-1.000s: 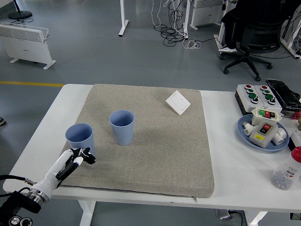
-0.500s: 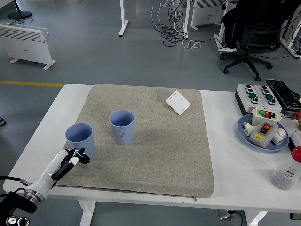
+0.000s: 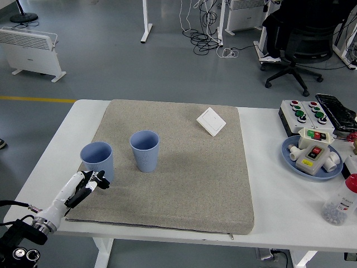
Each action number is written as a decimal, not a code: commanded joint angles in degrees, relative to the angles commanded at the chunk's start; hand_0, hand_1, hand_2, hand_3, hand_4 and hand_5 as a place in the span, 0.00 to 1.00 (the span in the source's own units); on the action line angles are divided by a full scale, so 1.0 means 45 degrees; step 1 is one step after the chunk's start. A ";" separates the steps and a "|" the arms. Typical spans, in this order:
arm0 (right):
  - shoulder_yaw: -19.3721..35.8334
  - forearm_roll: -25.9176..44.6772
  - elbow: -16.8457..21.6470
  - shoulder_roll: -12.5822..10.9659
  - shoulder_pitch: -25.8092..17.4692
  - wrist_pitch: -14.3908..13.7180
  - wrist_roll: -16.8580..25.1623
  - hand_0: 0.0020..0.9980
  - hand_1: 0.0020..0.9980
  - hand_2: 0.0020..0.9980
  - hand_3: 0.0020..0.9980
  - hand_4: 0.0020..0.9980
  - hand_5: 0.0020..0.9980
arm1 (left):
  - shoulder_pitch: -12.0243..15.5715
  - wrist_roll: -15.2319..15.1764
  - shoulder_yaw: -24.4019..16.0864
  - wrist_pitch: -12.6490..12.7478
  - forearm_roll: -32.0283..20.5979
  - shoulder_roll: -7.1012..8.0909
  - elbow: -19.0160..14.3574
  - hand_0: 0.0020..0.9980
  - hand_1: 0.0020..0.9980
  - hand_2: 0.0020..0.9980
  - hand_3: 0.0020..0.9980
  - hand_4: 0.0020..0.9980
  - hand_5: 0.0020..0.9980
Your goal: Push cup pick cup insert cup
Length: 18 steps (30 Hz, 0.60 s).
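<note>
Two light blue ribbed cups stand upright on the grey mat (image 3: 184,167). The left cup (image 3: 97,161) is near the mat's left edge; the second cup (image 3: 145,150) stands a little to its right, apart from it. My left hand (image 3: 92,182) comes in from the lower left corner, its black fingertips (image 3: 102,182) at the base of the left cup, just in front of it. The fingers are relaxed and hold nothing. My right hand is out of view.
A white switch plate (image 3: 211,121) lies at the mat's far right. On the table's right side are a button box (image 3: 304,113), a blue plate (image 3: 293,159) with switch parts and a small bottle (image 3: 339,201).
My left hand drew back and left, then came forward again to the left cup's base. The left cup now stands slightly farther up and to the right.
</note>
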 joint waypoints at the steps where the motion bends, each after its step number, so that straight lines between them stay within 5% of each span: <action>1: -0.0016 -0.0012 0.0000 0.0006 -0.0002 -0.0001 0.0003 0.69 0.60 0.62 0.55 0.10 0.45 | -0.0079 -0.0020 0.0059 0.0009 0.0009 0.0011 0.0072 0.66 0.53 0.49 0.46 0.63 1.00; 18: -0.0263 0.0023 0.0000 0.0046 -0.0200 -0.0008 -0.0009 0.69 0.60 0.62 0.55 0.10 0.45 | -0.1356 -0.0195 0.0723 0.0187 0.0266 -0.0108 0.1700 0.67 0.52 0.49 0.46 0.61 1.00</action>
